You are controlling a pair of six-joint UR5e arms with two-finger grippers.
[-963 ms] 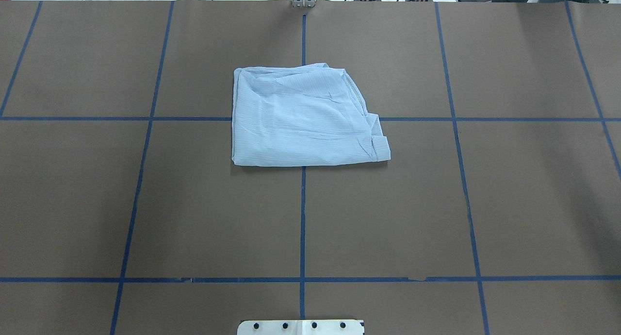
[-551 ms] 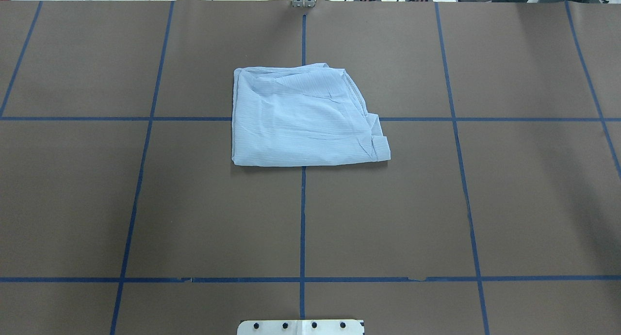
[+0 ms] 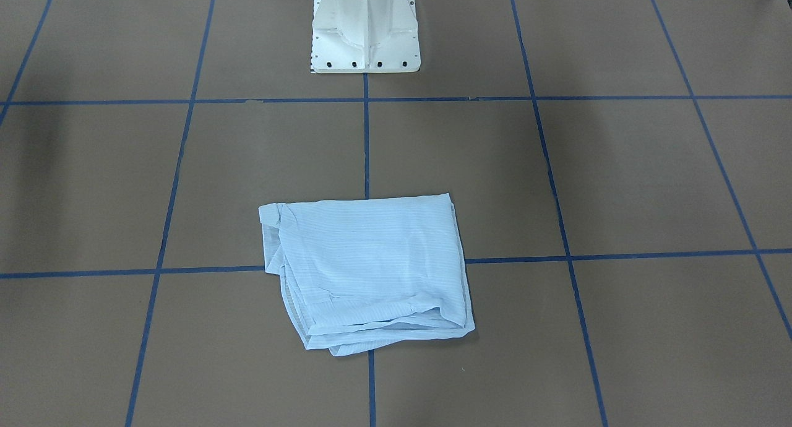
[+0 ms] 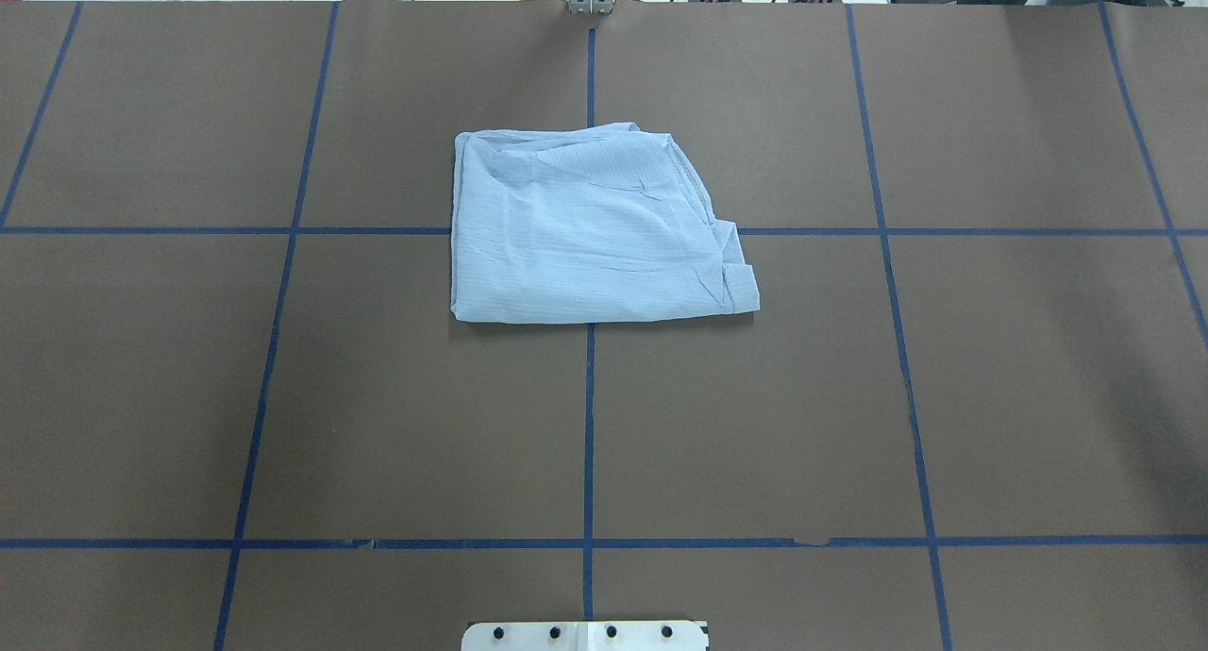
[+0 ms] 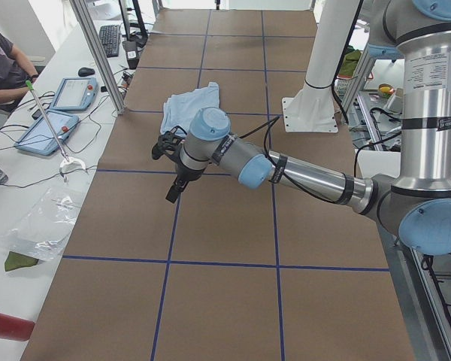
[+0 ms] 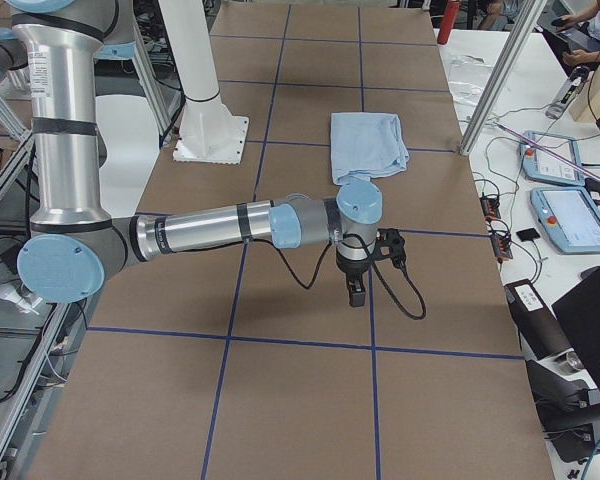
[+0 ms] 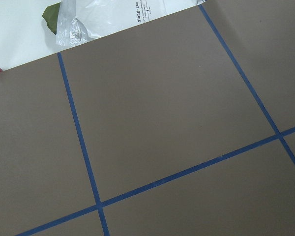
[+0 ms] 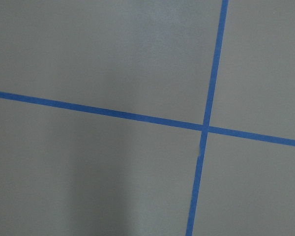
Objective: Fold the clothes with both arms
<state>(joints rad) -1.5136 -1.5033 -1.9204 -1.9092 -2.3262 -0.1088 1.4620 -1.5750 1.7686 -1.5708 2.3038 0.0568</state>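
Shirt (image 4: 590,231) is folded into a rough rectangle and lies flat on the brown counter (image 4: 425,425), straddling a crossing of the blue tape lines (image 4: 588,425). In the front view we see stacked layer edges along its operator-side edge. Left pincer (image 5: 171,195) shows only in the left-end view: fingers pointing down over bare counter, wide or narrow we cannot tell. Right pincer (image 6: 355,293) shows only in the right-end view, also fingers down over bare counter, with a black cable (image 6: 405,290) looping beside it; again we cannot tell its opening. Shirt sits between the two pincers, well apart from each, further along the counter past either one, and nearer the operator side than the white pedestal (image 3: 365,28). Left wrist camera gives us bare counter, tape, the counter's edge and beyond it a clear plastic bag (image 7: 88,17) with a green scrap (image 7: 51,14) just beside it. A printed line (image 7: 145,11) at the bag's edge reads "xiang"; the rest is too small for us. Right wrist camera gives only counter and one tape crossing (image 8: 205,129). White sticker (image 5: 425,71) on the upright section of the left arm (image 5: 301,173) carries print, but we can't read it.
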